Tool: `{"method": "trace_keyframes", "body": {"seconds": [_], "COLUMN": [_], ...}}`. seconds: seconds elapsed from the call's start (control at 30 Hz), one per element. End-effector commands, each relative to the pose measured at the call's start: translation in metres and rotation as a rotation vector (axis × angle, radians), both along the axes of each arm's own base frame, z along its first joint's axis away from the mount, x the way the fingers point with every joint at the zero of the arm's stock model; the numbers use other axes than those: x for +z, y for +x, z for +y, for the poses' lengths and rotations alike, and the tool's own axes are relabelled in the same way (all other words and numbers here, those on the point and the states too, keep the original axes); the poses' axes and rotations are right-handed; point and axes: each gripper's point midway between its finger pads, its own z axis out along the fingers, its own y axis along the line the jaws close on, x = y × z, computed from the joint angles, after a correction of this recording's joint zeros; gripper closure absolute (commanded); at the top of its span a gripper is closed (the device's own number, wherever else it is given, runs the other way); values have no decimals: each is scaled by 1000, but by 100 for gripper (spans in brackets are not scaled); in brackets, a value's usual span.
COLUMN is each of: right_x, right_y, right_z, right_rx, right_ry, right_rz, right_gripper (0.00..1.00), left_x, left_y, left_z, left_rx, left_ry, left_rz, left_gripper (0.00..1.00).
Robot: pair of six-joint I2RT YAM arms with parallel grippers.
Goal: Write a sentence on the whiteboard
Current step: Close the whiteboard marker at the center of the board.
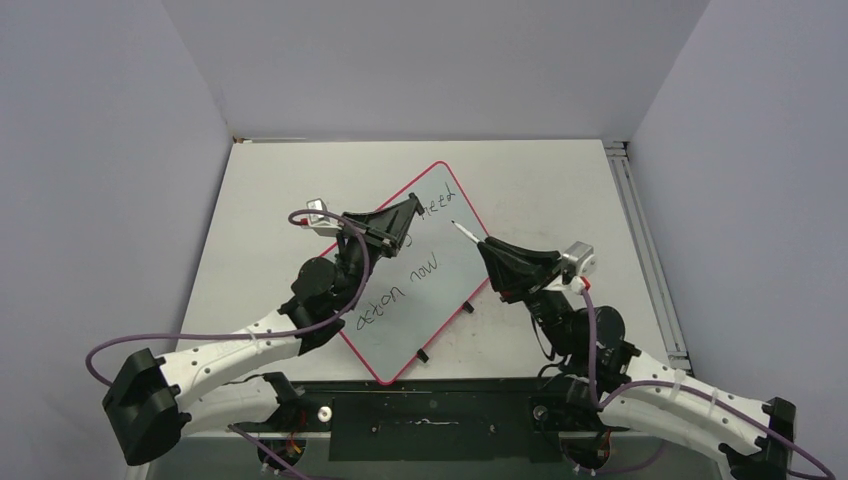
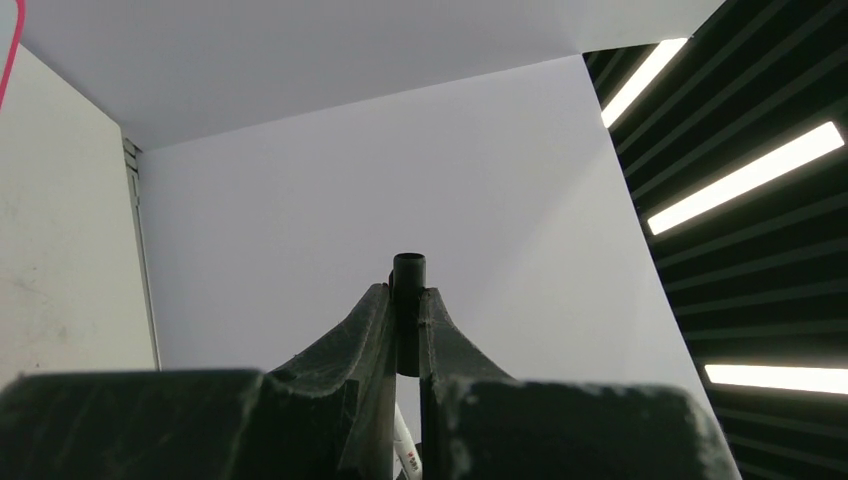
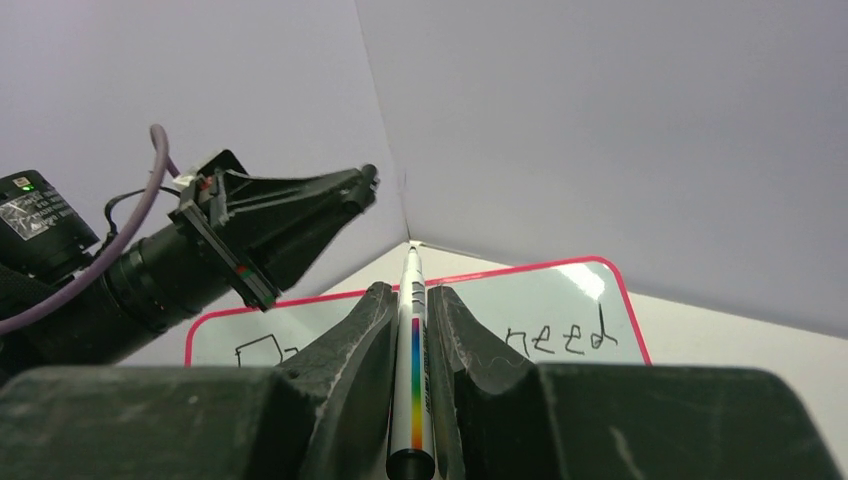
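Black marker words, the sentence [image 1: 400, 290], run in two slanted rows on the whiteboard [image 1: 455, 275], which lies skewed at the middle of the table [image 1: 560, 190], one corner toward the far edge. At its right rim the right gripper [image 1: 488, 248], the nearer arm, clamps a white marker [image 1: 465, 233], its long axis aimed far-left over the board and its tip seemingly lifted. The left gripper [image 1: 408, 208], above the far row, pinches a black cap [image 2: 408, 300]. Room looks open toward the table's right edge.

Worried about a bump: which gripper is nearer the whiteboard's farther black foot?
Right. The right gripper hangs just beyond that black foot, off the whiteboard's right rim; the left gripper hangs over the board's far half.
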Motion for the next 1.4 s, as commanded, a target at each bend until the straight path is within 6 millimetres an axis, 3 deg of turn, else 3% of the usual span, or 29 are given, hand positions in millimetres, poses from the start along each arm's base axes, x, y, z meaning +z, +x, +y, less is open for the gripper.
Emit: {"method": "trace_keyframes", "body": {"seconds": [0.0, 0.3, 0.57, 0.8, 0.93, 1.2, 1.37], "right_x": [5, -3, -3, -8, -12, -13, -14], "right_y": [-3, 0, 2, 3, 4, 5, 8], "right_z": [-18, -35, -36, -41, -40, -22, -6], "right_rx": [-29, -96, -120, -143, -148, -48, 102], "right_ry": [-2, -150, -242, -290, -335, -403, -441], "right_rz": [102, 288, 333, 381, 408, 451, 487], "right_gripper": [95, 95, 95, 95, 95, 95, 95], "left_x": [30, 50, 54, 15, -14, -61, -92], "left_y": [-13, -34, -50, -68, -83, -124, -141], "left_z": [22, 41, 31, -2, -12, 4, 17], "left_rx": [-20, -107, -196, -436, -561, -711, -742], "left_ry": [-55, -2, 102, 366, 563, 974, 1106], "left_rz": [-60, -78, -119, -162, -228, -569, -711], "left_gripper": [100, 100, 100, 100, 100, 100, 100]}}
